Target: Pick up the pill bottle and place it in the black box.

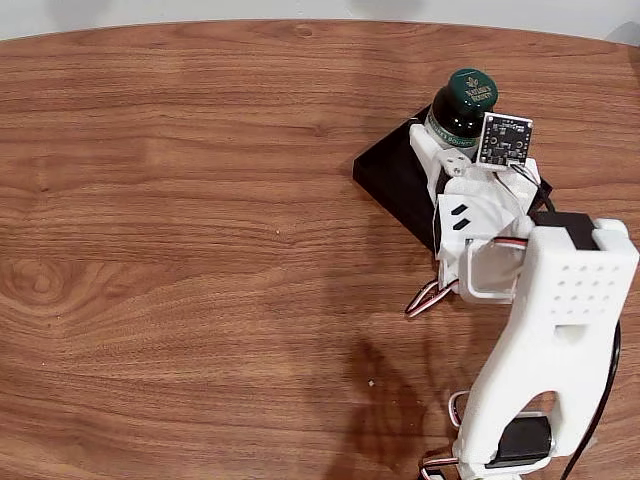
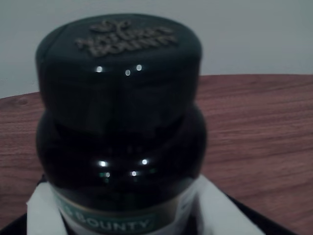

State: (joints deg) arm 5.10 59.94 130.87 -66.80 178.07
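I am holding the pill bottle in my claw above the black box on the wooden counter, the white fingers clamped on either side of its lower body so it is staying upright for the drop into the tray. In the wrist view the bottle is looming dark and glossy, its round green cap embossed with a logo and a white-and-teal label band showing below.

My arm: white 3D-printed plastic shell, dimpled grid on the upper link, two black slots on the wrist block. Black servos. Red-white-black cable loops. Small black square circuit board near the wrist.
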